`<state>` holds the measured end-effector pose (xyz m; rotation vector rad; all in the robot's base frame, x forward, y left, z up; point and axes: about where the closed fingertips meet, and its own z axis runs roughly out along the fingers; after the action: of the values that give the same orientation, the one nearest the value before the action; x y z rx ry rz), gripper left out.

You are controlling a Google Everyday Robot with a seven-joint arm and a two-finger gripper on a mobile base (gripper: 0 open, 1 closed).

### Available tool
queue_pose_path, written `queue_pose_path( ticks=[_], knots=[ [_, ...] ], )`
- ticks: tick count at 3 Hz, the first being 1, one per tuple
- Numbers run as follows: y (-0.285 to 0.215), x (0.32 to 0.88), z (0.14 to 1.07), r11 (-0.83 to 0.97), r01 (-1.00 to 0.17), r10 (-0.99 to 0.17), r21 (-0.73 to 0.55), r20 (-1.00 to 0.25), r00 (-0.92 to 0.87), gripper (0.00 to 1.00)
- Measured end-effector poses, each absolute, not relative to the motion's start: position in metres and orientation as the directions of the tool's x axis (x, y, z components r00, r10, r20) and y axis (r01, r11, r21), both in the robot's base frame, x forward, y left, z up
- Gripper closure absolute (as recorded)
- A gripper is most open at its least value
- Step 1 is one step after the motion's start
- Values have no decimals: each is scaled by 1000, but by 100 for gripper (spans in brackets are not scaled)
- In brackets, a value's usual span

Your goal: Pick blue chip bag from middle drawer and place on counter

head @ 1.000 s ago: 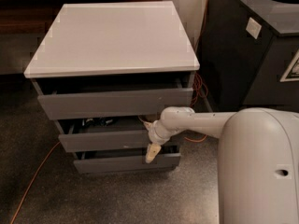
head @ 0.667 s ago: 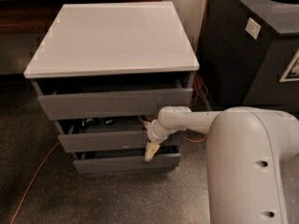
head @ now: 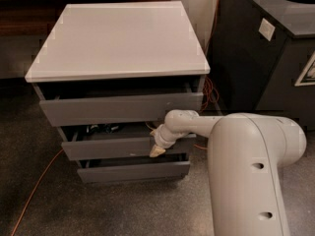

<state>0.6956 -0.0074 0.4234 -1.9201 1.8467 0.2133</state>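
The grey cabinet has three stacked drawers. Its middle drawer is pulled out a little. In the gap above the drawer front lies a dark crumpled shape with pale print, the blue chip bag, mostly hidden in shadow. My gripper hangs at the right part of the middle drawer's front, pointing down over its top edge, to the right of the bag. The counter, a light-grey slab on top of the cabinet, is bare.
The top drawer also stands slightly open above. My big white arm link fills the lower right. A black bin with a round hole stands right of the cabinet, with orange cables between them. An orange cable crosses the floor at left.
The gripper has risen a little along the middle drawer's front. The white arm link has swung left and fills more of the view. The drawers look unmoved.
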Motion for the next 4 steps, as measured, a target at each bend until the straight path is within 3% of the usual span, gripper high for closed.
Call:
queue_pose_path(
  ticks=[1, 2, 4],
  knots=[
    [-9, 687, 419, 28, -980, -897, -197, -437, 62, 71],
    [-9, 687, 420, 28, -980, -897, -197, -437, 62, 95],
    [-9, 687, 423, 28, -980, -897, -197, -437, 62, 100]
  ],
)
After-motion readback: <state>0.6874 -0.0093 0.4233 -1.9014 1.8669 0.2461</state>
